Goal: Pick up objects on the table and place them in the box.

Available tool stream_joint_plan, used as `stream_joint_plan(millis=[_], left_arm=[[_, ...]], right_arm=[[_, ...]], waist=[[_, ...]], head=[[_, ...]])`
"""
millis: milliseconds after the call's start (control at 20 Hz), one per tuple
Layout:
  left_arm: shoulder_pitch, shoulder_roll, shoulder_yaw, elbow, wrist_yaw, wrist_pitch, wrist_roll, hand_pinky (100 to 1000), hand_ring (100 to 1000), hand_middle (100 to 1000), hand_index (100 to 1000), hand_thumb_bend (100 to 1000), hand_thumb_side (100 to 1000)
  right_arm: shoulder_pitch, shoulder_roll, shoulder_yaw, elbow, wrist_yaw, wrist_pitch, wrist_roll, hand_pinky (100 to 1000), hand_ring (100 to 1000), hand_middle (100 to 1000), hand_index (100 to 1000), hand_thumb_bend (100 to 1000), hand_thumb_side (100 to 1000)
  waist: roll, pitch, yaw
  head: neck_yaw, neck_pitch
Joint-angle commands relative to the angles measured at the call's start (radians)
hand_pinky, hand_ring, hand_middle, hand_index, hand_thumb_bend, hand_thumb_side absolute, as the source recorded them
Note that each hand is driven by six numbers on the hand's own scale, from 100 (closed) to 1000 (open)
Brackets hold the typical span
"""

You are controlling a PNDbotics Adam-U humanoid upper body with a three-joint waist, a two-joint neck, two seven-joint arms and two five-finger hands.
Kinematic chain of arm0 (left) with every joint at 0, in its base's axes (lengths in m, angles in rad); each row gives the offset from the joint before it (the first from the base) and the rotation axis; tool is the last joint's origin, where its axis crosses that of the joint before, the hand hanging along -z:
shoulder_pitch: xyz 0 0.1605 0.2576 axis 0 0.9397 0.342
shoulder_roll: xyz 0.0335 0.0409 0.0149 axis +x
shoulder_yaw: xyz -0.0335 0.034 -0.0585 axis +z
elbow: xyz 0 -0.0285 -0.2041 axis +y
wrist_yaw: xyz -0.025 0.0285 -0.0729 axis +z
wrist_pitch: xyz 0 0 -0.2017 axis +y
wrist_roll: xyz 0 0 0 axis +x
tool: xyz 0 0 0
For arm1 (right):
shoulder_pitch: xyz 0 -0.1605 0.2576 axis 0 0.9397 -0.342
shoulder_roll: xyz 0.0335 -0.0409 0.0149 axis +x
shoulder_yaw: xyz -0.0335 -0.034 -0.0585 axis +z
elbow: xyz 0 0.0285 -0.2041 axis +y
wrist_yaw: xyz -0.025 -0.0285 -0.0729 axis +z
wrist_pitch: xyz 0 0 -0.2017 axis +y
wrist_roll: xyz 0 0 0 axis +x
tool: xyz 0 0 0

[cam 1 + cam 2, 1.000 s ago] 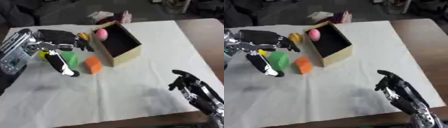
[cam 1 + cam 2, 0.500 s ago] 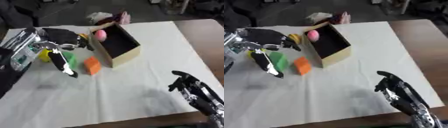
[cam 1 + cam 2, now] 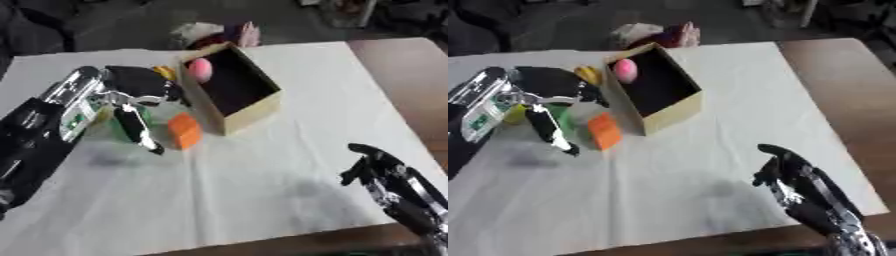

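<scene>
Worktop (image 3: 394, 65): brown wood, smooth, covered by a matt white cloth (image 3: 262, 190) with faint creases. Box (image 3: 254, 112): matt tan cardboard, dark inside. Left hand (image 3: 140, 92): glossy black plastic with silver metal on the arm; orange block (image 3: 184, 131) looks matt.

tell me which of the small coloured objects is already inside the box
The pink ball, resting in the box's far corner. The orange block and green one sit outside on the cloth near the left hand.
</scene>
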Motion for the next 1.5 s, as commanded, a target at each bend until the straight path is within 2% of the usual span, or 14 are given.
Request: stream_joint_plan(millis=[50, 400, 650, 700, 750, 900, 1150, 1300, 1500], left_arm=[[-0.028, -0.009, 0.014, 0.032, -0.054, -0.04, 0.014, 828, 795, 797, 933, 623, 528], [-0.036, -0.066, 0.028, 0.12, -0.178, -0.04, 0.108, 812, 770, 785, 927, 565, 497], [-0.034, -0.086, 0.042, 0.15, -0.259, -0.053, 0.197, 767, 681, 693, 865, 463, 435], [-0.033, -0.086, 0.045, 0.152, -0.266, -0.056, 0.216, 746, 640, 646, 833, 387, 428], [-0.034, -0.084, 0.048, 0.149, -0.265, -0.058, 0.234, 740, 625, 627, 822, 403, 398], [-0.041, -0.066, 0.053, 0.128, -0.239, -0.059, 0.273, 721, 568, 556, 759, 322, 354], [-0.067, -0.016, 0.057, 0.052, -0.155, -0.053, 0.257, 724, 553, 527, 728, 299, 339], [-0.099, -0.004, 0.076, 0.031, -0.104, -0.023, 0.231, 728, 561, 536, 739, 316, 339], [-0.142, -0.038, 0.115, 0.072, -0.105, 0.041, 0.243, 733, 581, 558, 759, 330, 327]], right_arm=[[-0.012, -0.001, 0.002, -0.017, -0.008, 0.0, 0.005, 715, 554, 490, 884, 100, 526], [-0.015, 0.002, 0.004, -0.018, -0.01, 0.0, 0.008, 715, 553, 490, 884, 100, 527], [-0.016, 0.003, 0.003, -0.017, -0.01, 0.0, 0.007, 714, 552, 491, 884, 100, 527], [-0.016, 0.003, 0.003, -0.017, -0.009, 0.001, 0.007, 714, 552, 491, 884, 100, 527], [-0.016, 0.003, 0.003, -0.017, -0.009, 0.001, 0.006, 714, 552, 491, 884, 100, 527], [-0.015, 0.003, 0.002, -0.017, -0.008, 0.001, 0.005, 714, 552, 491, 884, 100, 526], [-0.013, 0.0, -0.001, -0.016, -0.003, 0.001, 0.002, 714, 552, 491, 884, 100, 526], [-0.012, 0.0, 0.0, -0.014, -0.002, 0.002, 0.002, 714, 551, 491, 883, 100, 528], [-0.016, 0.004, 0.009, -0.012, -0.005, 0.003, 0.01, 714, 551, 491, 883, 100, 531]], waist=[[-0.002, -0.009, -0.004], [-0.005, -0.006, -0.011], [-0.007, -0.004, -0.012], [-0.007, -0.004, -0.012], [-0.007, -0.004, -0.011], [-0.006, -0.005, -0.01], [0.001, -0.009, -0.008], [0.003, -0.012, -0.01], [0.002, -0.013, -0.025]], head=[[0.01, -0.012], [0.02, -0.014], [0.02, -0.013], [0.02, -0.012], [0.019, -0.012], [0.017, -0.011], [0.015, -0.012], [0.019, -0.011], [0.029, -0.017]])
